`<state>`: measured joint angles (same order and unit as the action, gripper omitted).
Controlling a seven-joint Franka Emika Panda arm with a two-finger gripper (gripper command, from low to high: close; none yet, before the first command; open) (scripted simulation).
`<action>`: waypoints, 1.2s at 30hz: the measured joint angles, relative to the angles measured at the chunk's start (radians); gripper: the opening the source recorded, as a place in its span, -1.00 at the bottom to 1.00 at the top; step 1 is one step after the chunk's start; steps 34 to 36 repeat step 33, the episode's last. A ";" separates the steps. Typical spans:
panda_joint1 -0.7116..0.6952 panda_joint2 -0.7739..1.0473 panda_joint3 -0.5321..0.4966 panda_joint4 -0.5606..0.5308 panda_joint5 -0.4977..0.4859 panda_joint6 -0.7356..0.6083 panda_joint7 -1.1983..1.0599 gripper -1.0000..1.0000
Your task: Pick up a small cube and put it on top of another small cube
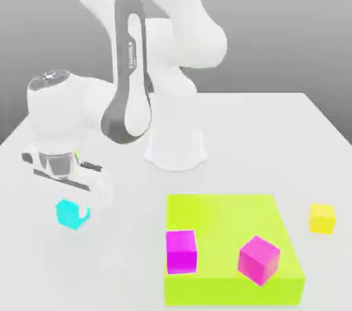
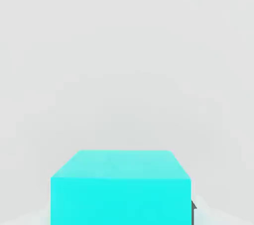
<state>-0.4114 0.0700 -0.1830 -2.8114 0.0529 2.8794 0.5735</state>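
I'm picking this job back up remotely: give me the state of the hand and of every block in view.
Hand: shut on the cyan cube, low over the table.
Cyan cube: gripped, at the fingertips.
Yellow cube: loose, on the table.
Purple cube: loose, on the green block.
Magenta cube: loose, on the green block, turned askew.
Green block: flat on the table, bearing two cubes.

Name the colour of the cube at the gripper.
The cube is cyan, a bright turquoise; the hand view shows it best.
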 joint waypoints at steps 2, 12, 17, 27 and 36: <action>0.086 -0.022 0.039 0.008 -0.021 -0.030 0.046 -1.00; 0.541 -0.043 0.266 0.086 -0.041 -0.128 0.272 -1.00; 0.763 -0.050 0.384 0.127 -0.051 -0.175 0.387 -1.00; 0.970 0.065 0.440 0.179 -0.155 -0.113 0.567 -1.00; 0.993 0.141 0.407 0.183 -0.208 -0.047 0.606 1.00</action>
